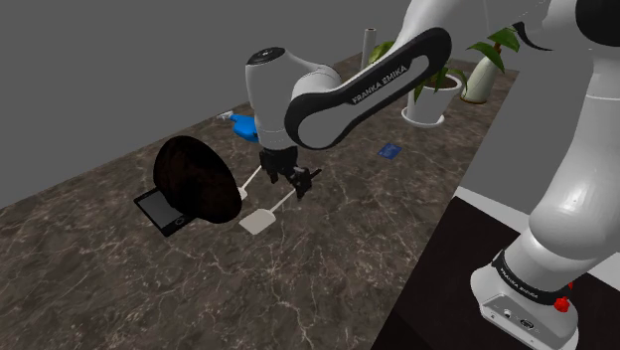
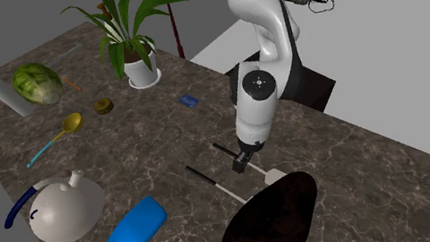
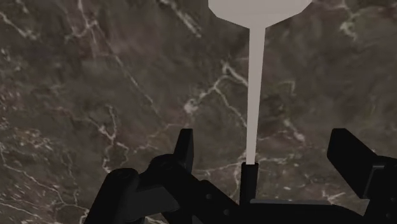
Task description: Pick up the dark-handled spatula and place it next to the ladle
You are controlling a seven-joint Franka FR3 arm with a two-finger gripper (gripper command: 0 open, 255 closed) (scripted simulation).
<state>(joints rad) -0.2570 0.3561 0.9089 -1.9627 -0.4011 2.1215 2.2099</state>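
- The counter [image 1: 99, 268] is dark marbled stone, and everything in the job sits on it.
- The arm [image 1: 368, 85] reaches out and down over the middle of the counter, next to a big black round thing [image 1: 199, 179] (bowl or pan, can't tell).
- The gripper [image 3: 263, 143] is low over the counter with its fingers [image 3: 184, 149] spread wide. They're pinching nothing.
- The spatula [image 3: 254, 76] looks like it's lying flat on the counter, pale blade pointing away from the hand. Its dark handle end sits in the gap between the fingers, and neither finger touches it. In the shoulder view the blade [image 1: 256, 221] is just beside the black round thing.
- A second thin utensil [image 2: 215, 184] lies near it, so closing on the right one matters.
- The ladle [image 2: 70, 124], gold bowl with a bluish handle, is well apart from all this, toward the plant end of the counter.
- My read on progress is that the approach and line-up are pretty much done. The grab, the lift, the carry over and the set-down by the ladle are not yet done, so it's early days.
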